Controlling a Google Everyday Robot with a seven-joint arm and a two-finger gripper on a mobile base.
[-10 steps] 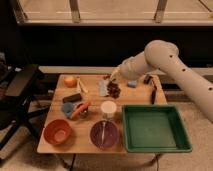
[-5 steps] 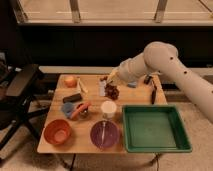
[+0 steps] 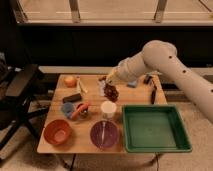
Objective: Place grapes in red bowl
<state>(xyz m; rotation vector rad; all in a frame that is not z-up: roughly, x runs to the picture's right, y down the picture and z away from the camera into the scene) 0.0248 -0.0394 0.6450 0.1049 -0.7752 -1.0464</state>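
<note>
1. One gripper [image 3: 109,86], jaws seemingly closed on the grapes [image 3: 112,91], above the worktop [image 3: 125,85] behind the white cup [image 3: 108,108].
2. Grapes: light, lumpy, soft; best held mid-bunch.
3. Red bowl [image 3: 58,132]: front-left, well apart.

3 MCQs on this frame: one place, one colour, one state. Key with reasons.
1. Where is the red bowl?
A. front-left table corner
B. inside the green tray
C. beside the orange

2. What colour is the tray?
A. blue
B. green
C. white

3. Where are the grapes?
A. in the red bowl
B. in the purple bowl
C. at the claw, above the white cup

Key: 1 A, it sits at the near left corner. 2 B, rim and floor are green. 3 C, the bunch hangs at the claw; the red bowl holds no grapes.
</note>
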